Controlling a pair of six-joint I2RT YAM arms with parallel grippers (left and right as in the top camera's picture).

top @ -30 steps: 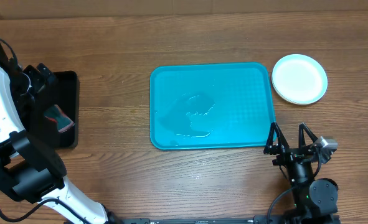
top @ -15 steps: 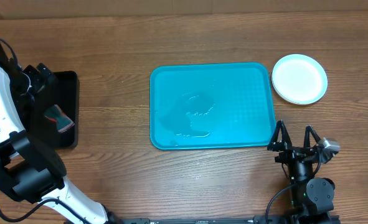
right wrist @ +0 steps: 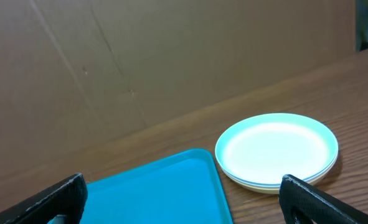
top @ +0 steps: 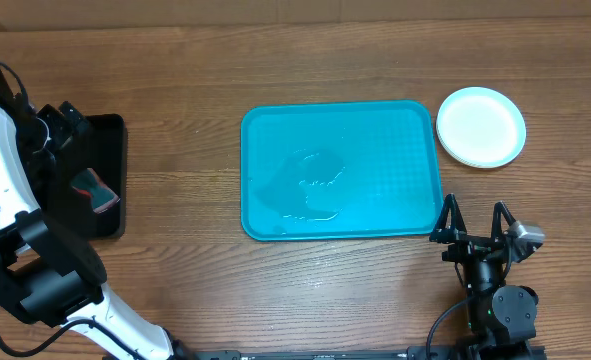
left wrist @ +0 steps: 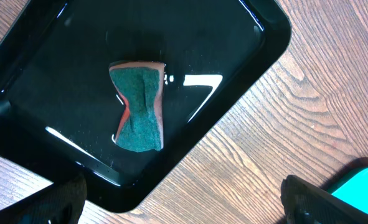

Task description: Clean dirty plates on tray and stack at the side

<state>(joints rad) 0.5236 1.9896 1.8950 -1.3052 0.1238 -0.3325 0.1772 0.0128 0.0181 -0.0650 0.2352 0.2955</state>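
The teal-blue tray (top: 375, 135) lies mid-table with no plates on it, only a wet patch (top: 313, 185). It also shows in the right wrist view (right wrist: 159, 186). The plates (top: 481, 126) sit stacked to the right of the tray, the light-blue-rimmed one on top, clean white centre; the stack also shows in the right wrist view (right wrist: 276, 149). My right gripper (top: 472, 222) is open and empty near the tray's front right corner. My left gripper (left wrist: 184, 199) is open and empty above the edge of the black tray (left wrist: 252, 68).
The small black tray (top: 105, 130) at the far left holds a green and orange sponge (top: 95, 189), seen close in the left wrist view (left wrist: 139, 109). A brown cardboard wall (right wrist: 140, 62) stands behind the table.
My right gripper has shifted a little right. The left arm, tray and plates have not moved.
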